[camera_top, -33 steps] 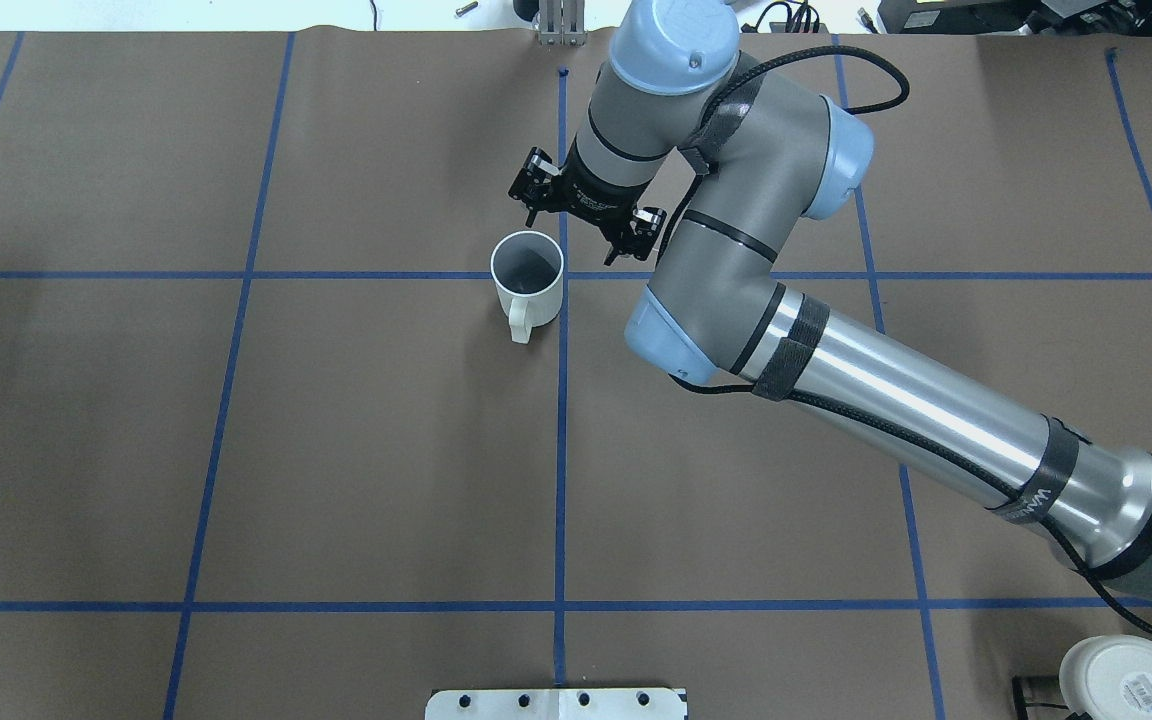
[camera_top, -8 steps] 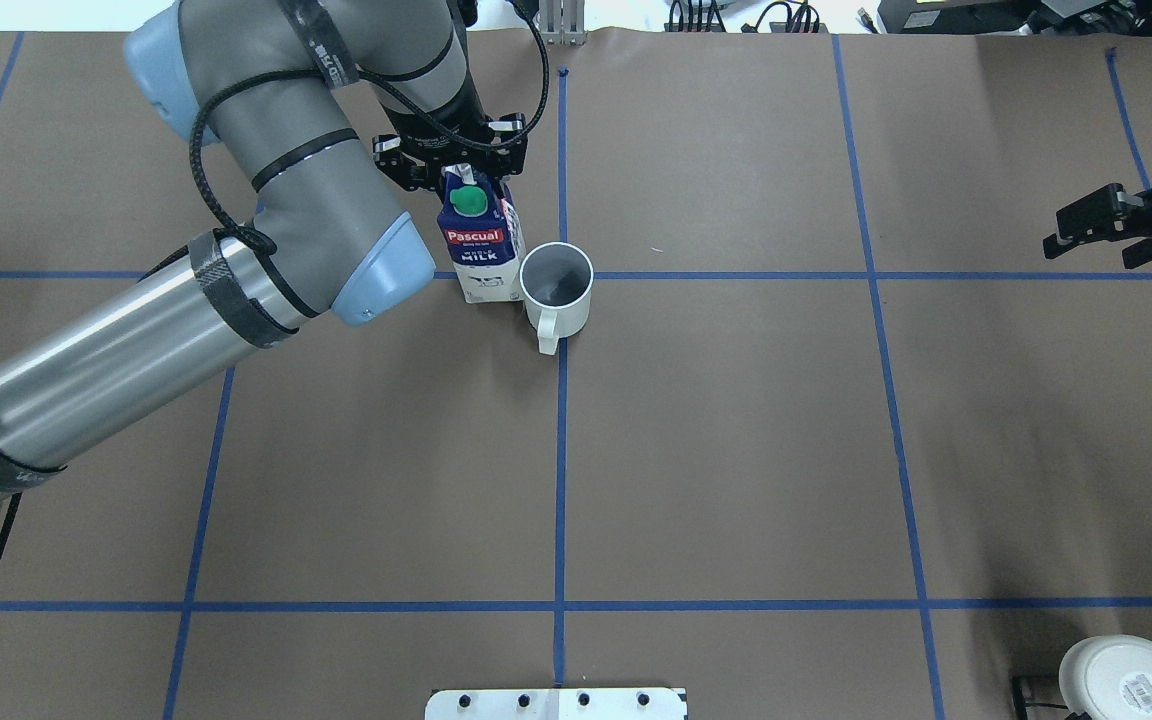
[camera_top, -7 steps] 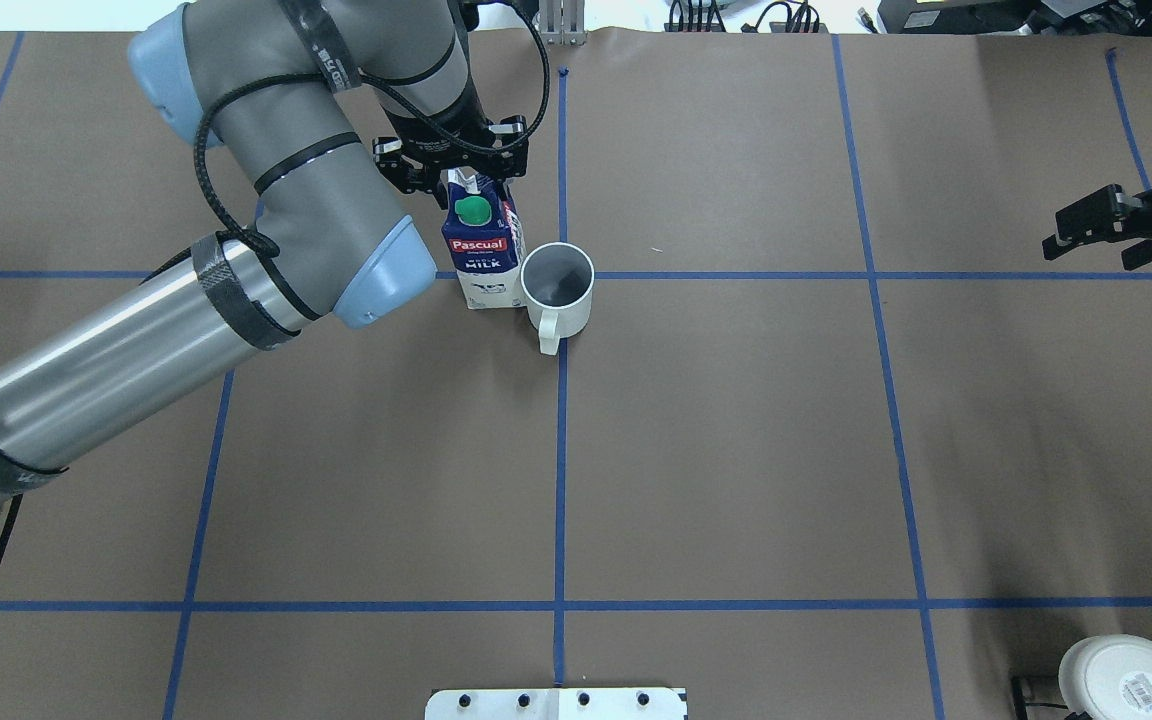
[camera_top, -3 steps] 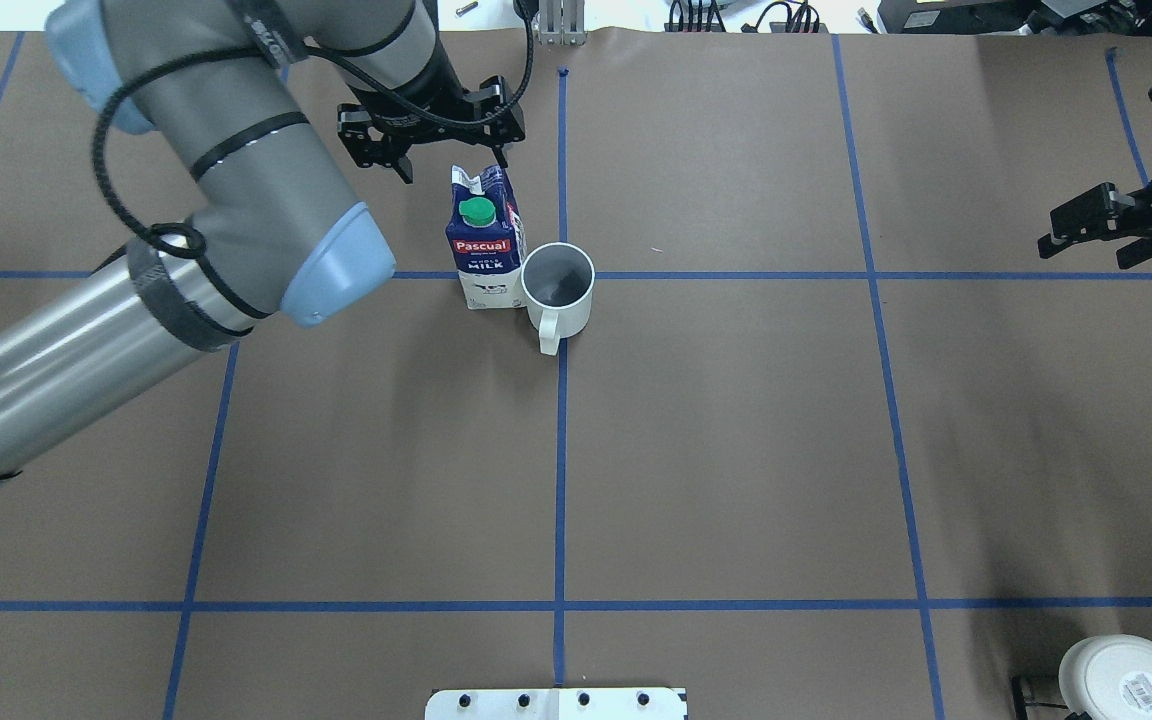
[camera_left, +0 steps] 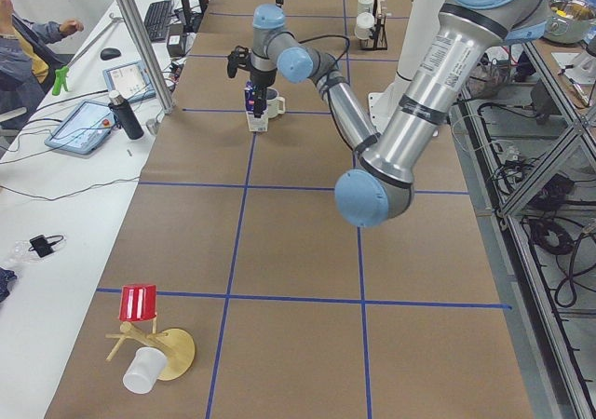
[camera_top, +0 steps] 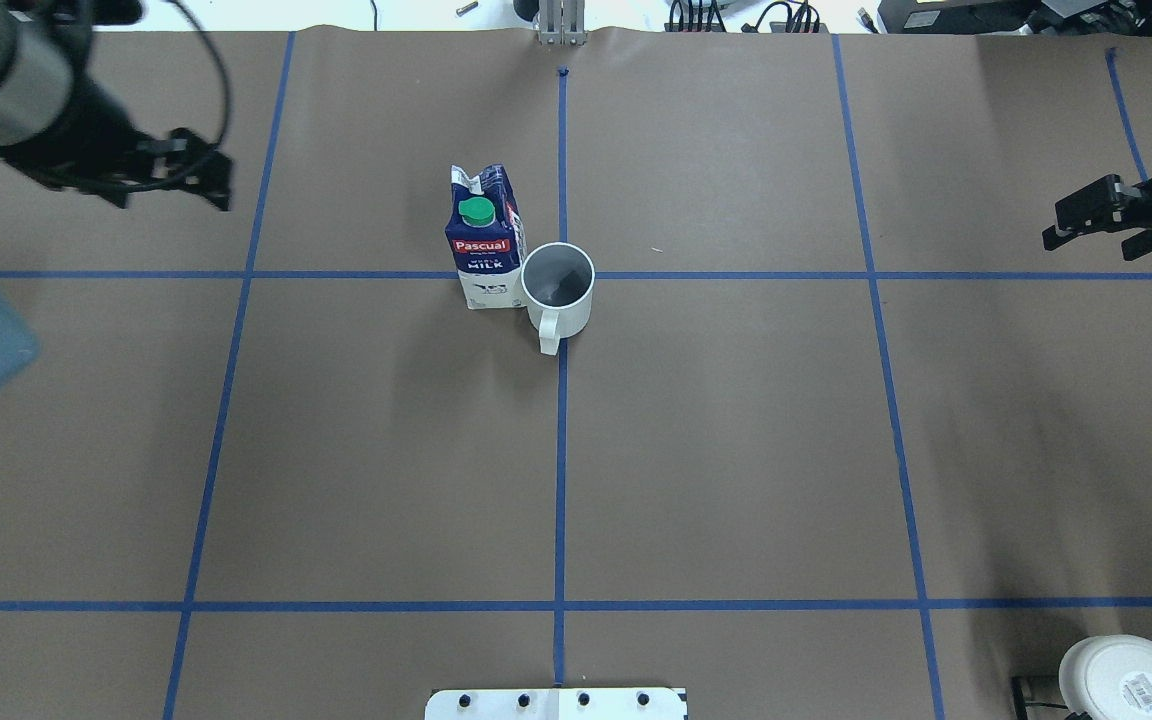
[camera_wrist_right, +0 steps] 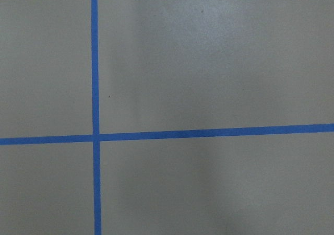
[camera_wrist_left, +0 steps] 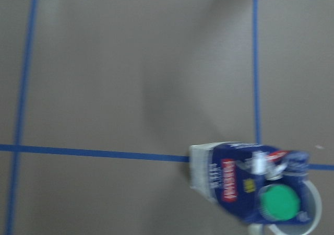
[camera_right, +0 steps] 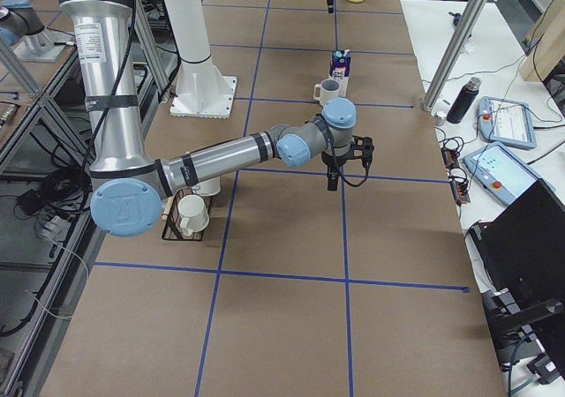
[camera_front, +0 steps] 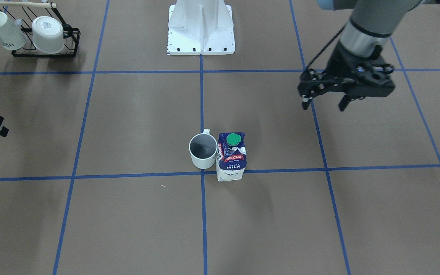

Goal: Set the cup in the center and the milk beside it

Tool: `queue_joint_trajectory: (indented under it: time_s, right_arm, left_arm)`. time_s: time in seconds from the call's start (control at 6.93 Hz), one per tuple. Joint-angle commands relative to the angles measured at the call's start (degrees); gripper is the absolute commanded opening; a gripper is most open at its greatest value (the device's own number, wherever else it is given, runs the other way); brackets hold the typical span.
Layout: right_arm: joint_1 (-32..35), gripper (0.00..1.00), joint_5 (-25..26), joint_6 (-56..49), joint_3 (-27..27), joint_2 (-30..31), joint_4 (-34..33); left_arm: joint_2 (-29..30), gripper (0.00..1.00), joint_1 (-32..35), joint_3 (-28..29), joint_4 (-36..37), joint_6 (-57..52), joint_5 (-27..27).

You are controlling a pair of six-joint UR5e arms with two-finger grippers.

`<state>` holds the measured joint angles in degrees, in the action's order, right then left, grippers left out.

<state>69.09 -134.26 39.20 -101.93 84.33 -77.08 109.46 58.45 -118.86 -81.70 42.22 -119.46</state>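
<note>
The cup, a white mug with a dark grey inside, stands upright at the table's middle crossing, its handle toward the robot. It also shows in the front view. The milk, a dark-blue and white carton with a green cap, stands upright against the cup's left side. It also shows in the front view and the left wrist view. My left gripper is open and empty, far to the left of the milk, also in the front view. My right gripper is open and empty at the right edge.
A black wire rack with two white mugs stands by the robot's right side. The white robot base is at the front centre. A wooden stand with a red cup sits at the left end of the table.
My left gripper opened, let go of the milk and drew far away to the left. The milk stays upright beside the cup. Before that, the right arm left the cup and withdrew.
</note>
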Motion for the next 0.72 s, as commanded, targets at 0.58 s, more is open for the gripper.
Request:
queue_joint_trajectory:
  time_s: [0.58]
  right_arm:
    - [7.3, 1.00, -1.3, -14.3, 4.6, 0.6, -0.1]
  left_arm:
    - [-18.1, 0.99, 26.5, 11.5, -4.5, -42.6, -15.0]
